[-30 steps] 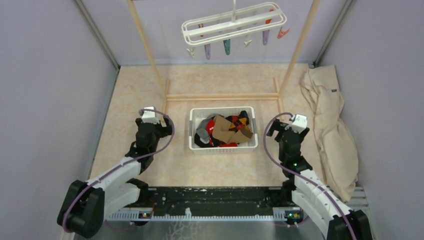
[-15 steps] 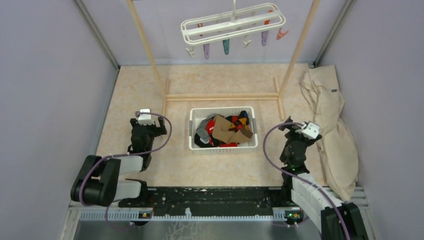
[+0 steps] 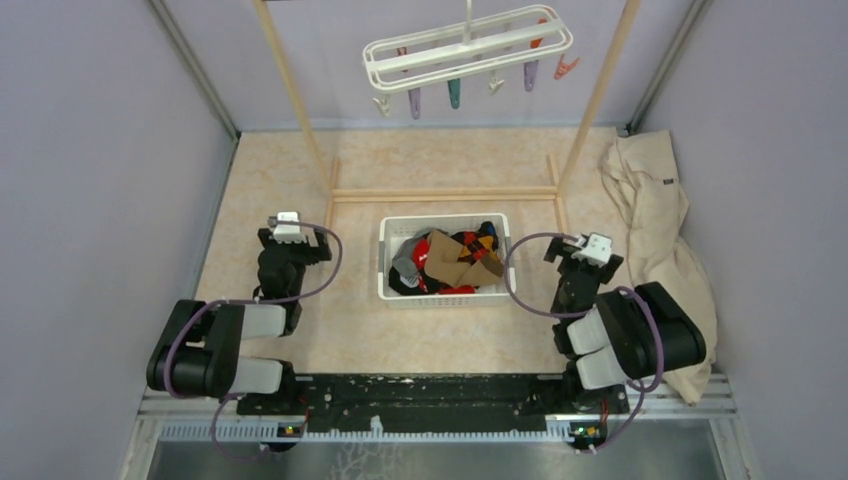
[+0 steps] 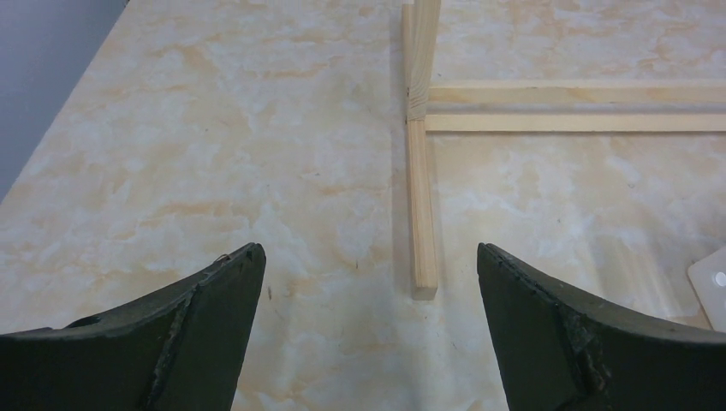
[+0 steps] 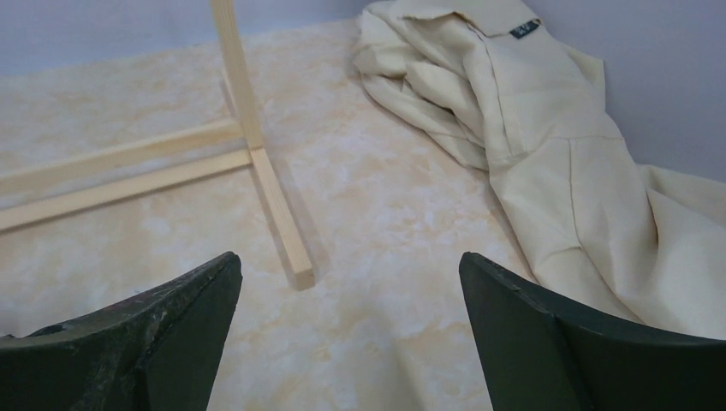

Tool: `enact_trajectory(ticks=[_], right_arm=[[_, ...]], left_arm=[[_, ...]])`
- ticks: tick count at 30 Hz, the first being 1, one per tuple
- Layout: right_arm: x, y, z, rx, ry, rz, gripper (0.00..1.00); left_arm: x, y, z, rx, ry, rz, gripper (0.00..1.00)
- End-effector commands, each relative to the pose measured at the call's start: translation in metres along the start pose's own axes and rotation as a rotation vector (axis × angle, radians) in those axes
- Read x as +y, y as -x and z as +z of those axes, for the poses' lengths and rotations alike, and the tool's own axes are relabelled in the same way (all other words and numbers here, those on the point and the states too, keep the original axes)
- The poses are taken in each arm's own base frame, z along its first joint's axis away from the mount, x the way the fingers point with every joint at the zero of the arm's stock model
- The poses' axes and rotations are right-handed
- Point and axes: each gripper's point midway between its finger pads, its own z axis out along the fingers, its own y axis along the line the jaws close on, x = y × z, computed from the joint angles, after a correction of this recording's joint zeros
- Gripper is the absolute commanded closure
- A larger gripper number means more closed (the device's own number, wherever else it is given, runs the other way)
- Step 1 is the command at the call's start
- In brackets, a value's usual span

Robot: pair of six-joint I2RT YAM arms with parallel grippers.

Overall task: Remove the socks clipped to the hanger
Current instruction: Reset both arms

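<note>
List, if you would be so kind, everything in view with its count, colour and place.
hanger: one, white, hung high at the back, no sock on it
clips: several, pastel, dangling under the hanger
socks: a heap, red, brown, black, grey, in the basket
basket: one, white, mid-table
wooden rack: one, pale wood, behind the basket
cloth: one, beige, crumpled at the right edge
table: one, marbled beige
left fingers: two, dark, open and empty, left of the basket
right fingers: two, dark, open and empty, right of the basket
</note>
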Motion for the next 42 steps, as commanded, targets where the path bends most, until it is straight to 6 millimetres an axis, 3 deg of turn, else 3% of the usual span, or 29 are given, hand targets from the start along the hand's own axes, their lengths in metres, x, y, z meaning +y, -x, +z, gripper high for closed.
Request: enact_trajectory(ticks=[1,5,12,17,23,42], right_arm=[[0.003,0.035,-0.005,-0.141,0.056,0.068,0.01],[0.027,0.025,-0.006,-0.132,0.199,-0.013,0.01],[0.027,0.026,0.000,-0.130,0.174,-0.016,0.01],[0.027,0.025,0.000,-0.129,0.174,-0.018,0.01],[0.028,0.025,-0.001,-0.132,0.185,-0.023,0.01],[0.032,0.026,-0.002,-0.136,0.206,-0.029,0.01]], left_arm=[[0.001,0.017,-0.003,-0.086,-0.011,0.016,0.01],[0.010,0.023,-0.020,-0.170,0.022,0.012,0.01],[0.013,0.022,-0.026,-0.255,0.026,0.026,0.01],[0.016,0.014,-0.017,-0.219,0.044,0.021,0.01],[0.012,-0.004,0.024,-0.050,0.047,0.045,0.01],[0.010,-0.006,0.024,-0.040,0.035,0.047,0.01]])
